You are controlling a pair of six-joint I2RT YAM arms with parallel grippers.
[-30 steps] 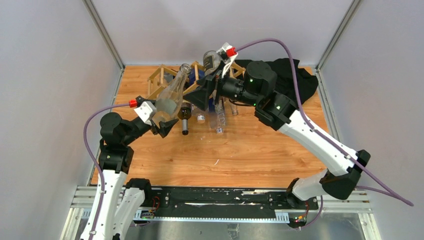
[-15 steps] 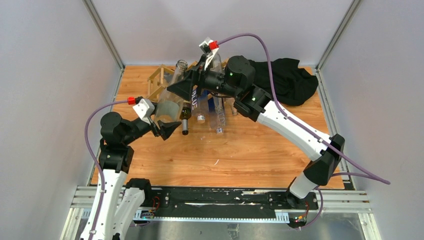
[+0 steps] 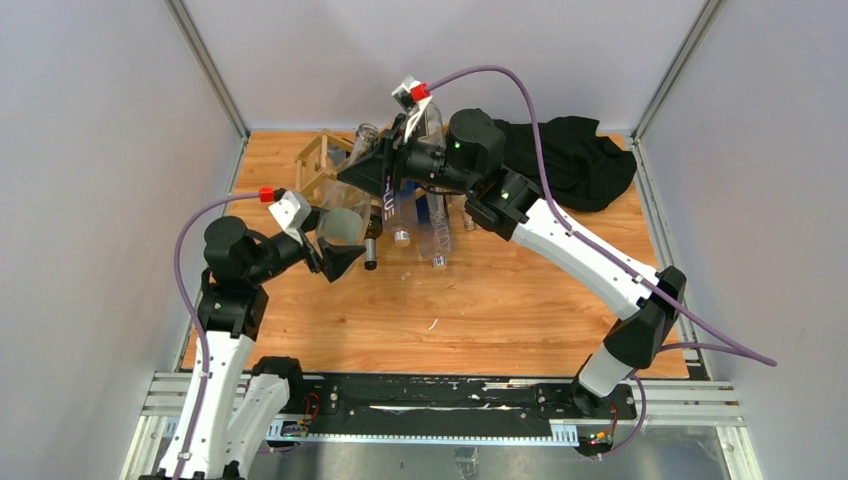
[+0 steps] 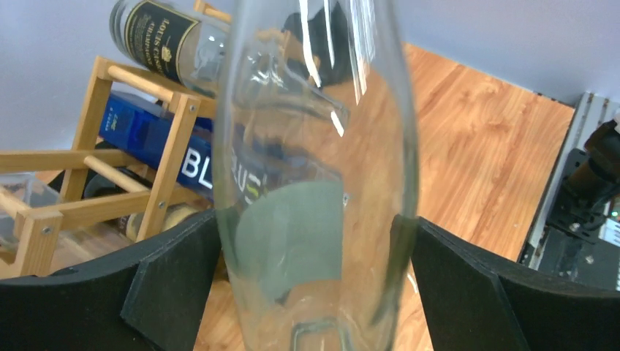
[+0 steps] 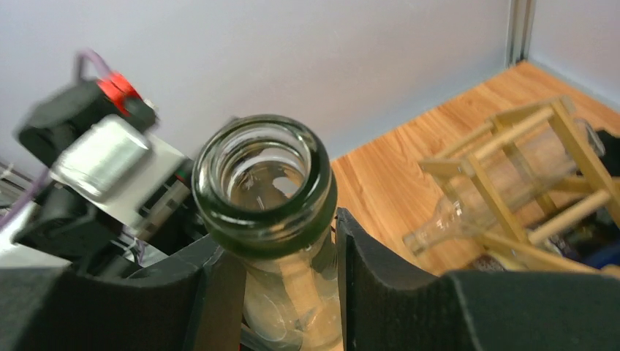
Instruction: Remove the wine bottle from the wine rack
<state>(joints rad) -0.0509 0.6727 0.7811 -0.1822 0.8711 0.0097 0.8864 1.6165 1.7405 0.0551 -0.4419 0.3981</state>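
The wine bottle [image 3: 345,205] is clear glass with a grey label and a green-lipped mouth [image 5: 263,183]. It leans up toward the light wooden wine rack [image 3: 315,160]. My right gripper [image 3: 372,165] is shut on its neck just under the lip, a finger pressed on each side [image 5: 289,270]. My left gripper [image 3: 335,250] is open at the bottle's lower body [image 4: 314,183], its black fingers [image 4: 175,285] standing close beside the glass on both sides. The rack [image 4: 172,146] shows behind the bottle in the left wrist view and at the right [image 5: 512,175] in the right wrist view.
A black-labelled bottle [image 4: 157,33] and a blue one marked BLUE [image 4: 146,135] lie in the rack. A dark bottle [image 3: 370,235] and clear bottles [image 3: 435,240] lie there too, their necks sticking out in front. A black cloth [image 3: 570,160] is heaped at the back right.
My right arm swung left from the rack's top and its gripper closed on the bottle's neck. My left gripper let go of the bottle's body and moved slightly to the right and toward the front.
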